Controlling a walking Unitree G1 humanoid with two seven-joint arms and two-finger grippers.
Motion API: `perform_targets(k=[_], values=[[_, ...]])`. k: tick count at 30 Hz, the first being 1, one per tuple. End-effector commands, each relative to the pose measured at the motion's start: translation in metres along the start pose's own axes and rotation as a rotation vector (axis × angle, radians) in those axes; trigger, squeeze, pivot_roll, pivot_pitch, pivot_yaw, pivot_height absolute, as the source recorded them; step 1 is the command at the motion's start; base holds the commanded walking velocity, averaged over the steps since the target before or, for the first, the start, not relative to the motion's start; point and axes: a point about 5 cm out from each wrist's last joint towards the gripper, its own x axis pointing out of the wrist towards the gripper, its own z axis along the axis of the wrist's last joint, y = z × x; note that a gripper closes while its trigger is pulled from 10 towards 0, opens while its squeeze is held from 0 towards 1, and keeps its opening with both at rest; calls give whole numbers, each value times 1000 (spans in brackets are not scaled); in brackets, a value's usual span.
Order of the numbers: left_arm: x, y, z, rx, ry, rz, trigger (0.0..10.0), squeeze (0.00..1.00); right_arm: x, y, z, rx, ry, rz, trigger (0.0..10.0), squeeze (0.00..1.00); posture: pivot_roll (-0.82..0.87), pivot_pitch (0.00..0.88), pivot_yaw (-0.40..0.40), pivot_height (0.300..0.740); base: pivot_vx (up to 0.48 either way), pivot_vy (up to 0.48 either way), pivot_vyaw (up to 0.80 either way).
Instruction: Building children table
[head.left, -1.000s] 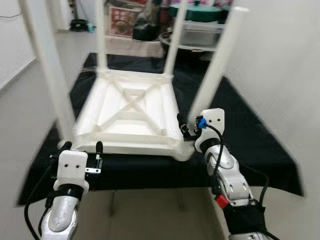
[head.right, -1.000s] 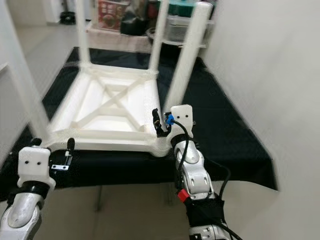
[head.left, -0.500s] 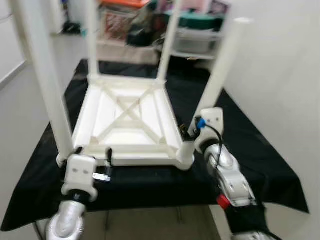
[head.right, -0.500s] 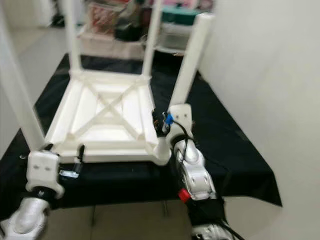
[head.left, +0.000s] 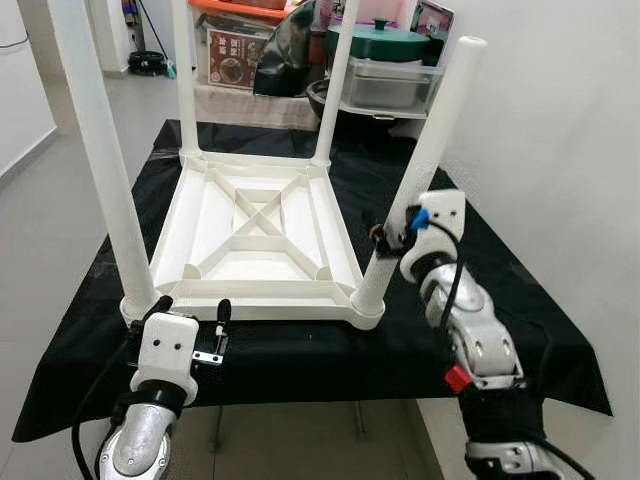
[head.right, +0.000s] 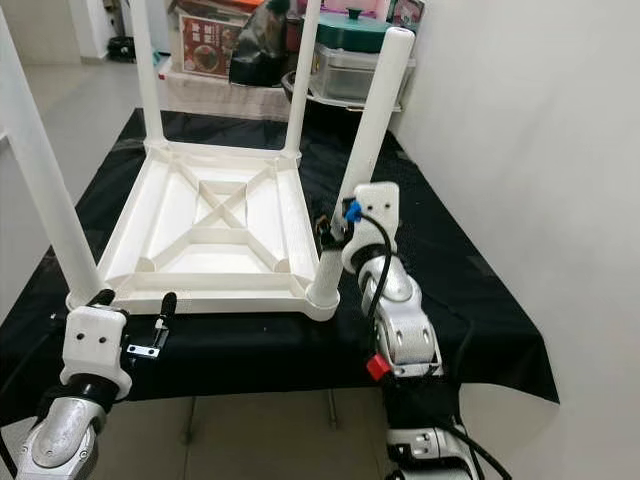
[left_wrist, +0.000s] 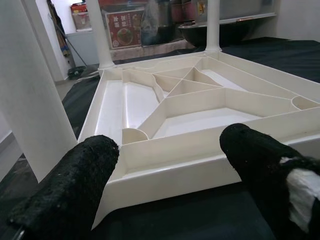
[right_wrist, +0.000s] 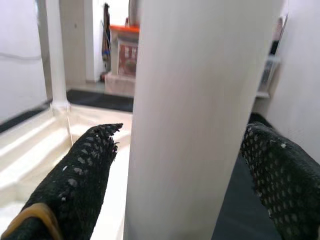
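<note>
Nearest me, the left gripper (head.left: 212, 322) is hovering just off the near edge of the upturned white plastic children's table (head.left: 255, 235), fingers spread wide and holding nothing. The right gripper (head.left: 383, 240) is sitting around the near right leg (head.left: 420, 170), one black finger (right_wrist: 75, 177) on each side; I cannot tell whether they are pressing the plastic. The table is lying top-down on a black cloth (head.left: 500, 270) over a worktable, ribbed underside showing a cross brace, four round legs pointing up. It is looking light, hollow, stiff and rather slick, so a leg held low near its socket, or the rim, seems the safest hold. Beyond, storage boxes (head.left: 390, 80) are cluttering a shelf.
</note>
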Motion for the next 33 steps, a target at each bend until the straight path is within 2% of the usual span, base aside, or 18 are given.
perform_targets(k=[1,7,14,15,30,32,33], values=[[0,-3,-5,5,24,-13,10000,0,1,-1,9,8,-17,9,10000,0,79,0,-140,740,0,0,0],[0,-2,-5,8,26,-11,10000,0,2,1,12,31,-13,18,10000,0,79,0,-140,740,0,0,0],[0,-3,-6,12,31,-11,10000,0,-1,0,-2,180,94,0,10000,0,79,0,-141,740,0,0,0],[0,-3,-6,12,31,-11,10000,0,-1,0,-2,197,98,-1,0,0,81,0,-141,740,0,0,0],[0,-4,-8,16,35,-9,10000,0,-2,4,-2,255,112,21,0,0,84,0,-144,740,0,0,0],[0,-4,-9,16,36,-10,10000,0,-2,4,-3,270,119,18,0,0,84,0,-144,740,0,0,0],[-1,-4,-9,16,37,-10,10000,0,-2,4,-7,318,141,6,0,0,85,0,-143,740,0,0,0]])
